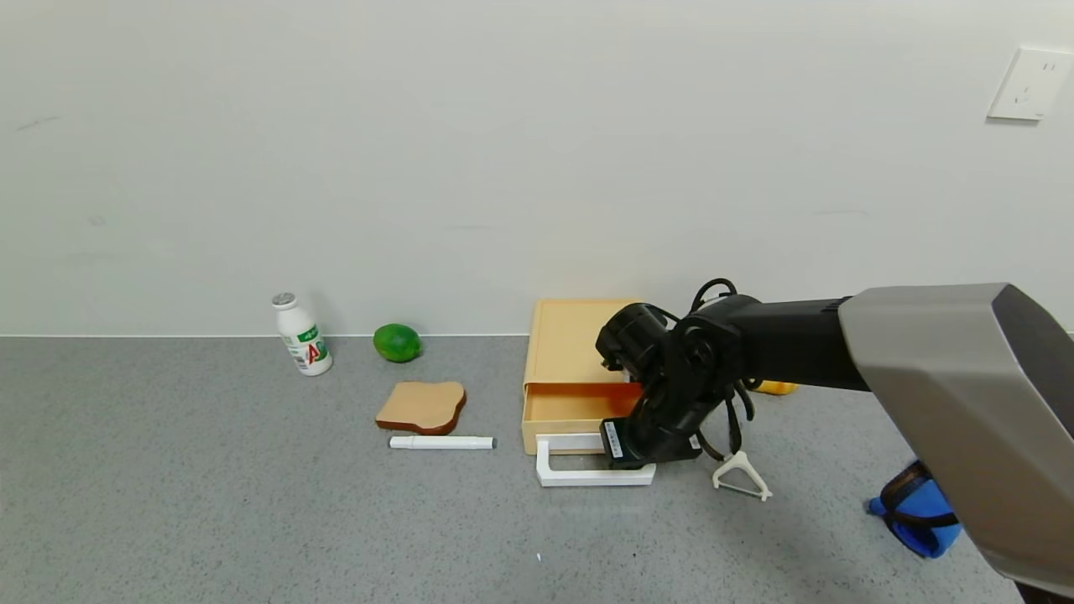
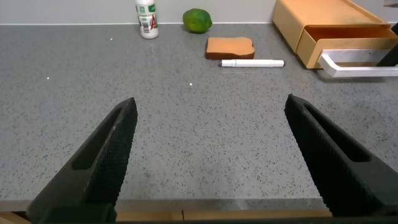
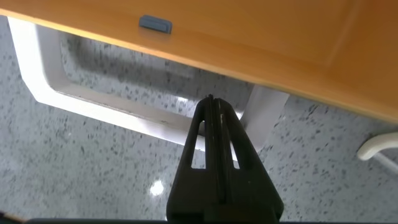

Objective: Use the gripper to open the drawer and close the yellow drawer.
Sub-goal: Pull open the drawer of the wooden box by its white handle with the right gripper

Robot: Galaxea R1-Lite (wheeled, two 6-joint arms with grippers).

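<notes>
- The drawer (image 1: pixel 579 382) sits at the back of the grey counter (image 1: pixel 210 503) near the wall, with its tray pulled part-way out toward the robot.
- Its white loop handle (image 1: pixel 587 471) lies at the front of the tray, resting low over the counter.
- The right gripper (image 1: pixel 650 457) hangs at the handle's right end, pointing down; in the right wrist view its 2 fingers (image 3: pixel 214 155) are pressed together with nothing between them, the tip inside the handle's loop.
- The left gripper (image 2: pixel 211 162) is held raised over the near counter, well apart from the drawer, fingers spread wide and holding nothing.
- Left of the drawer lie a toast slice (image 1: pixel 422 406) and, just in front of it, a white pen (image 1: pixel 442 442).
- Farther back stand a small bottle (image 1: pixel 301 334) and a lime (image 1: pixel 397 342).
- A white peeler (image 1: pixel 741 477) lies right of the handle; a blue item (image 1: pixel 910 513) sits under the right arm.
</notes>
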